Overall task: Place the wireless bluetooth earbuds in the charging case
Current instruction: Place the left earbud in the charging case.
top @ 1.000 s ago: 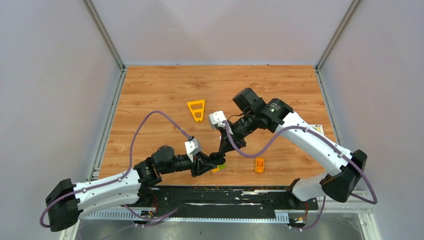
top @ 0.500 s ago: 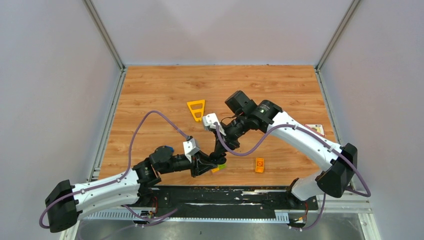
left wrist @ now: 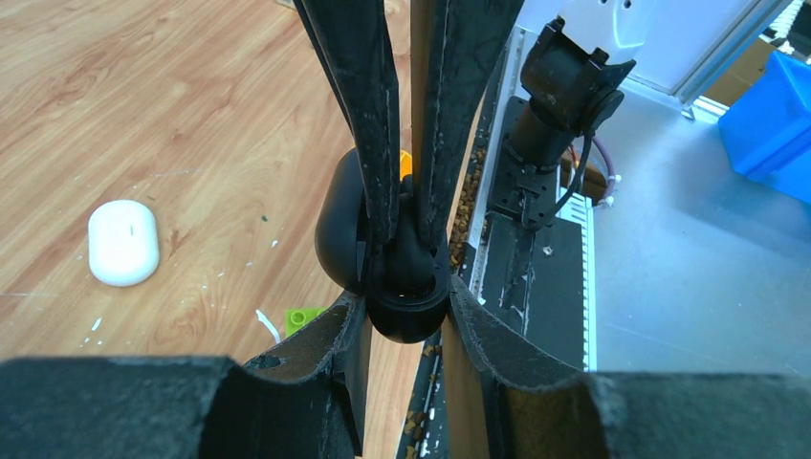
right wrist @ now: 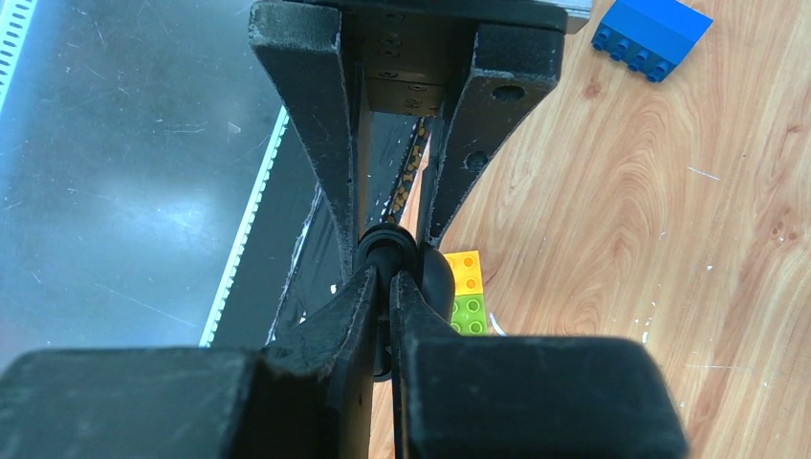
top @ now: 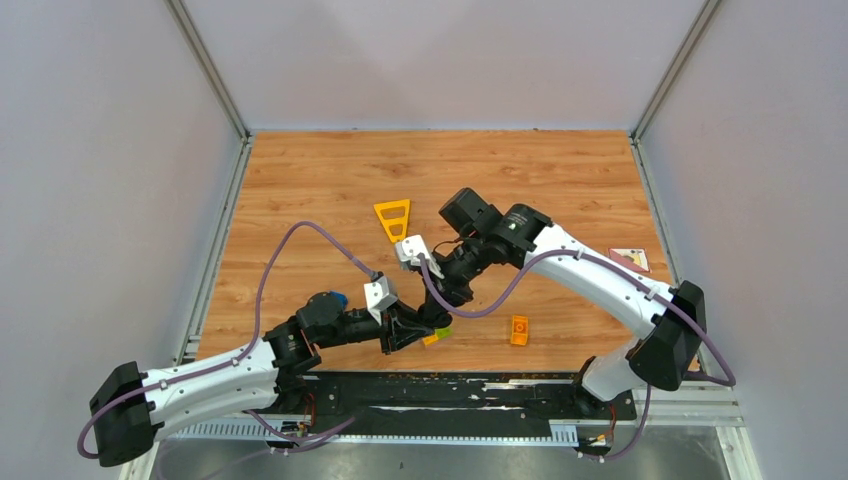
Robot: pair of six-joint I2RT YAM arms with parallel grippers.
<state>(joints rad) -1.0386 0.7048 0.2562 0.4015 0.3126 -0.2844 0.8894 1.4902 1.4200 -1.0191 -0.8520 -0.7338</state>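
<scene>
My left gripper is shut on a glossy black rounded shell with an open rim and a black oval flap at its side, held above the table's near edge. From above, my right gripper comes down into that rim, shut on a small black earbud-like knob. In the top view both grippers meet over a small brick. A white oval charging case lies closed on the wood, apart from both grippers. It is hidden in the top view.
An orange and yellow-green brick lies right under the grippers. Another orange brick sits to the right, a yellow triangular frame farther back, and a blue brick by the left arm. A black rail runs along the near edge.
The right arm's wrist and elbow have swung left and slightly nearer. Its fingertips stay at the left gripper. The left arm has hardly moved, and both grips are unchanged.
</scene>
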